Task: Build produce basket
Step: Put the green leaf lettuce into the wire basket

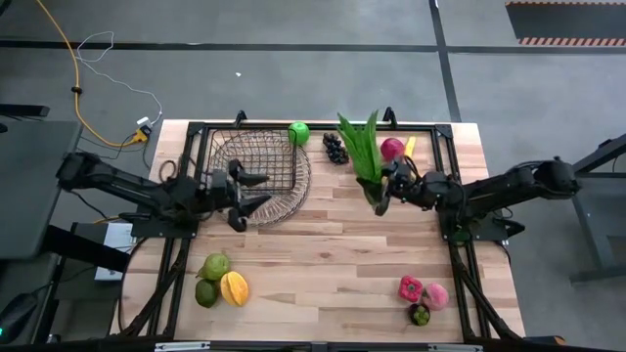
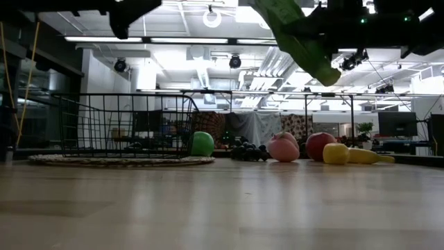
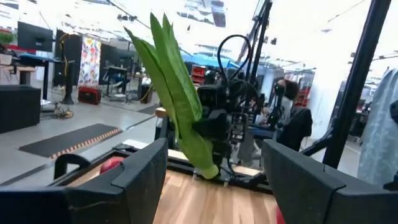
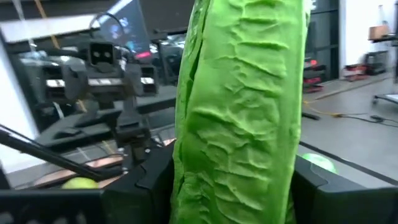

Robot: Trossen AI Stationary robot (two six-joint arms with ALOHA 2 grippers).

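The dark wire basket (image 1: pixel 256 168) rests on a round woven mat on the table's far left; it also shows in the low view (image 2: pixel 125 132). My left gripper (image 1: pixel 258 191) hovers open and empty over the basket's right side. My right gripper (image 1: pixel 383 192) is shut on a long green leafy stalk (image 1: pixel 360 149), held up right of the basket. Loose produce lies on the table along the far edge: a green fruit (image 1: pixel 298 132), dark grapes (image 1: pixel 335 149), a red fruit (image 1: pixel 391 149) and a yellow piece (image 1: pixel 411 145). My right gripper pinches the leafy stalk near its lower base end (image 4: pixel 236 155) between its two fingers (image 4: pixel 149 180). The fingers come level from the table's right side and lie across the stalk. The stalk is lifted clear of the table and tilted, its leaf tips (image 1: pixel 344 121) toward the far edge.
Two green fruits and an orange-yellow piece (image 1: pixel 233 287) lie near the front left. Red, pink and dark purple pieces (image 1: pixel 421 293) lie near the front right. A black frame rail (image 1: pixel 323 125) runs along the table's far edge. Bare wood lies between the arms.
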